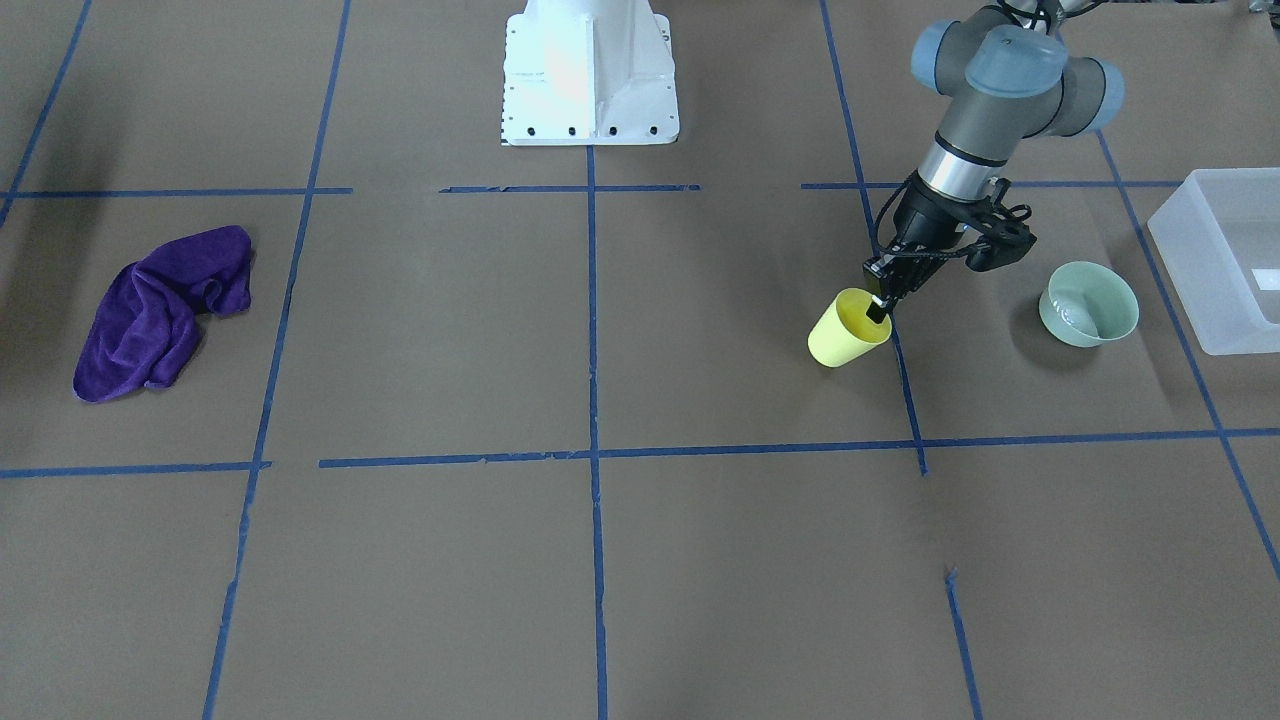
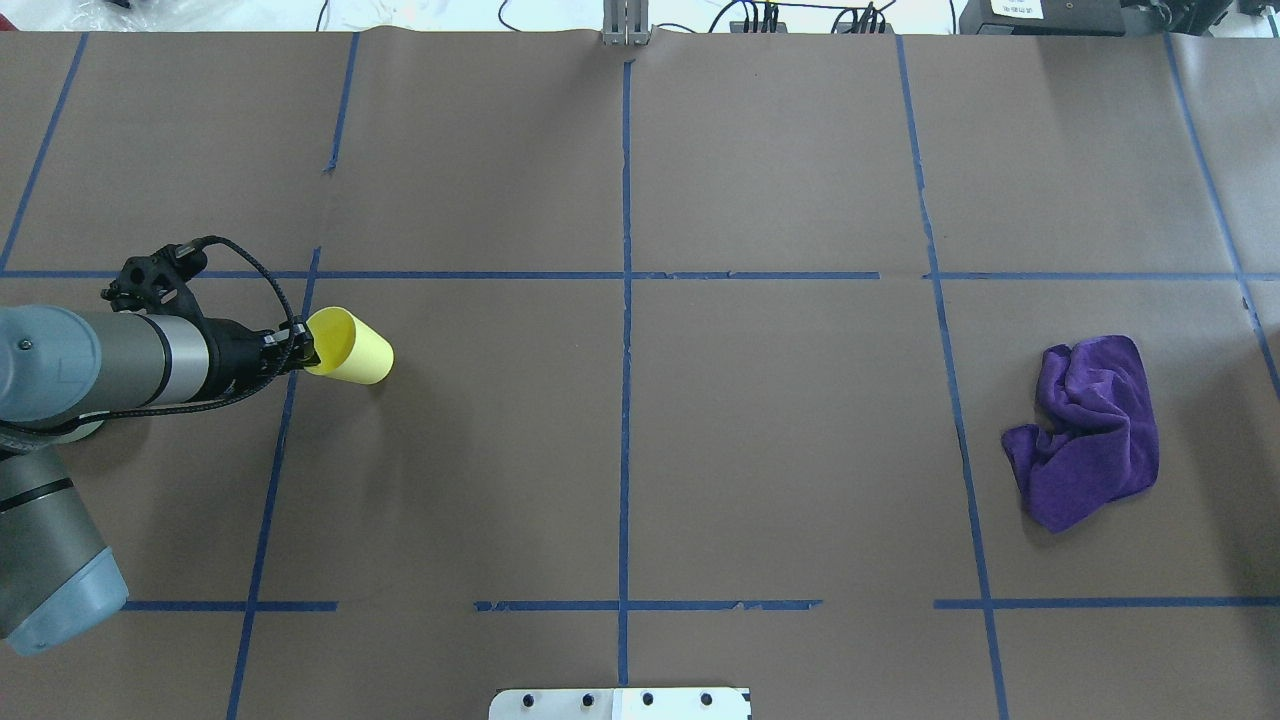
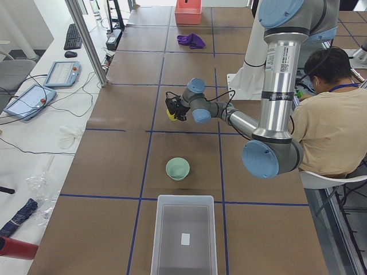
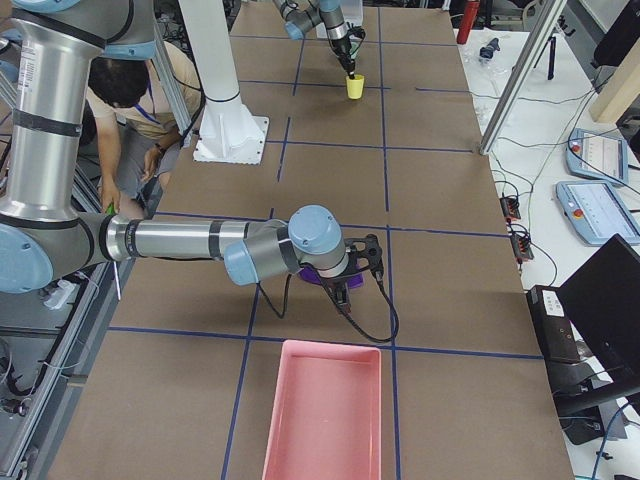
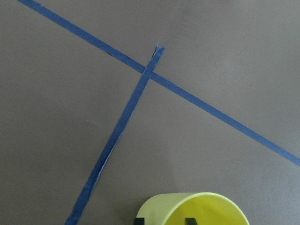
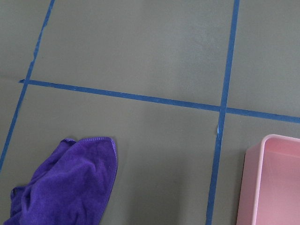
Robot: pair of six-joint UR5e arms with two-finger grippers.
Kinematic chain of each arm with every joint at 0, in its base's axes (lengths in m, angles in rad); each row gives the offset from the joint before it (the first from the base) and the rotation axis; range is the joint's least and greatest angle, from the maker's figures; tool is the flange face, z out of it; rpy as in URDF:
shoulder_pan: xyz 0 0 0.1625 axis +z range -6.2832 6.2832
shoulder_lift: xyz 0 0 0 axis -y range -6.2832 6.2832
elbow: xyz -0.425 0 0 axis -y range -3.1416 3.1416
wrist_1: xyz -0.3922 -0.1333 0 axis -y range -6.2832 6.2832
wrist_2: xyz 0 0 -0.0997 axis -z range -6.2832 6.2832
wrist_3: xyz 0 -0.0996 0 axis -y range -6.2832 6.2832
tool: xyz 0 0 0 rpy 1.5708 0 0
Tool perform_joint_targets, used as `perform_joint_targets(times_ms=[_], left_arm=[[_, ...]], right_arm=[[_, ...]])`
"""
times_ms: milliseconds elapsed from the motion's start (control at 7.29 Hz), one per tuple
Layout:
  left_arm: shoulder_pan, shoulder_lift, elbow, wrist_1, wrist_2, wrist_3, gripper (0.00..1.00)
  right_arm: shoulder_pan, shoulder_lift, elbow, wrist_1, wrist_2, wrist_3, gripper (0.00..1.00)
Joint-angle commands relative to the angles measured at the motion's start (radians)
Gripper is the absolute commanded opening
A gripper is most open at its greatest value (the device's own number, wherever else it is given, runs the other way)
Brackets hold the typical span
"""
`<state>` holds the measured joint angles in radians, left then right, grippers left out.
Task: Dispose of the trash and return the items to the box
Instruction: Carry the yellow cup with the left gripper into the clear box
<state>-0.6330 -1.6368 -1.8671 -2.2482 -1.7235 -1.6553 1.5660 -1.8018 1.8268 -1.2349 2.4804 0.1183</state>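
The yellow cup point(image 1: 848, 330) sits tilted near a blue tape line, on the robot's left side of the table. My left gripper point(image 1: 880, 305) is shut on its rim, one finger inside and one outside. The cup also shows in the overhead view point(image 2: 350, 346), in the left wrist view point(image 5: 192, 208) and far off in the exterior right view point(image 4: 354, 87). The mint-green bowl point(image 1: 1088, 303) stands upright between the cup and the frosted box point(image 1: 1195, 275), which looks empty point(image 3: 157, 229). My right gripper point(image 4: 345, 285) hovers over a purple cloth; I cannot tell if it is open or shut.
The purple cloth point(image 2: 1090, 430) lies crumpled on the robot's right side point(image 6: 65, 187). A pink bin point(image 4: 325, 410) stands at that end of the table point(image 6: 272, 183). The robot's white base point(image 1: 590, 75) is at the table's middle edge. A seated operator point(image 3: 327, 114) is beside it.
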Motion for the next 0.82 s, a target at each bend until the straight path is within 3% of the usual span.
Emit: perform_joint_targets(times_ms=[0,275,686], left_arm=[[-0.067,0.036,-0.114,0.113,-0.066,0.186,0.0],[-0.268,0.092,-0.22,0.235,-0.221,0.489,0.0],[-0.627,0.288,-0.202,0.231,-0.419,1.168,0.0]], right_arm=[[-0.001,-0.004,0.0,0.0,0.0,0.0,1.0],[-0.001,-0.004,0.002,0.0,0.0,0.0,1.0],[-0.001,-0.002,0.002,0.0,0.0,0.0,1.0]])
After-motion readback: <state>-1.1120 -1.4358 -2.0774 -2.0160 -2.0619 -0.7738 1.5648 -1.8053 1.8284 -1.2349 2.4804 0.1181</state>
